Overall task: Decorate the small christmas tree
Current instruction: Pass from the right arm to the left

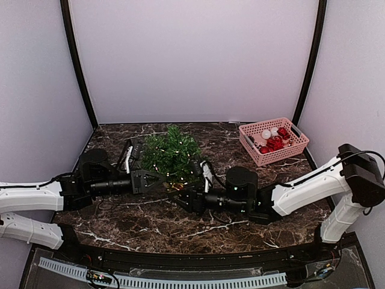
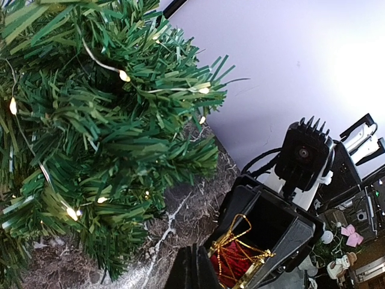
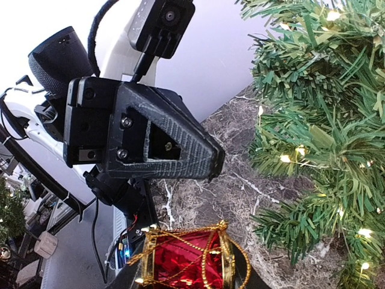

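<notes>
The small christmas tree (image 1: 170,152) stands at the table's middle rear, bushy dark green with tiny lit lights; it also fills the left wrist view's upper left (image 2: 90,120) and the right wrist view's right side (image 3: 325,120). My right gripper (image 1: 180,194) is raised in front of the tree, holding a red drum ornament (image 3: 189,259) with gold cord trim. The ornament (image 2: 237,260) also shows between those black jaws in the left wrist view. My left gripper (image 1: 160,179) is shut and empty, its tip (image 3: 215,162) just left of the ornament and close to the tree's branches.
A pink plastic basket (image 1: 298,144) with several red and white ornaments stands at the back right. Both arms reach in well above the dark marble tabletop (image 1: 150,226), their grippers almost meeting in front of the tree. Pale walls close in the back and sides.
</notes>
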### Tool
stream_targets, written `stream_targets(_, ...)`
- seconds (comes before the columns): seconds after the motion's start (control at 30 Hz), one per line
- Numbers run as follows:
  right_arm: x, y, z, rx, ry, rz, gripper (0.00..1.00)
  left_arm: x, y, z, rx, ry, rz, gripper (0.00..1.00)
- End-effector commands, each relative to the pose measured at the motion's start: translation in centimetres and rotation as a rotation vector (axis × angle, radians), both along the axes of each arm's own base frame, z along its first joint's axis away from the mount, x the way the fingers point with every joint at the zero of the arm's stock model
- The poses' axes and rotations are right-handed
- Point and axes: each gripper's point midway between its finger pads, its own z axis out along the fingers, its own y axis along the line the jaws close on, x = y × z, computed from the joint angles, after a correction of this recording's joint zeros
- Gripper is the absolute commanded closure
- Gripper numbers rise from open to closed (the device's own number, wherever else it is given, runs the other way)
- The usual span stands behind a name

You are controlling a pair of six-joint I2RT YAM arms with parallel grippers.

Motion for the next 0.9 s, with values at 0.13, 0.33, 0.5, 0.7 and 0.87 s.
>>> stream_targets(0.13, -0.9, 0.7, 1.8, 0.060, -0.019, 0.121, 0.64, 0.8, 0.8, 2.7, 0.004, -0.026, 0.029, 0.77)
stream_targets(0.33, 1.0, -0.1, 2.6, -0.099, -0.150, 0.037, 0.64, 1.3, 2.7, 4.6, 0.062, -0.038, -0.006, 0.55)
stream_targets(0.5, 1.6, -1.3, 4.0, -0.199, -0.266, 0.002, 0.64, -0.5, 1.6, 8.2, 0.062, -0.178, -0.165, 0.39)
stream_targets(0.7, 0.8, -1.8, 6.3, -0.230, -0.350, 0.006, 0.64, -2.0, -0.1, 10.8, 0.090, -0.290, -0.321, 0.35)
stream_targets(0.87, 0.6, -1.8, 6.4, -0.269, -0.381, 0.007, 0.64, -1.8, -1.8, 10.7, 0.245, -0.404, -0.304, 0.37)
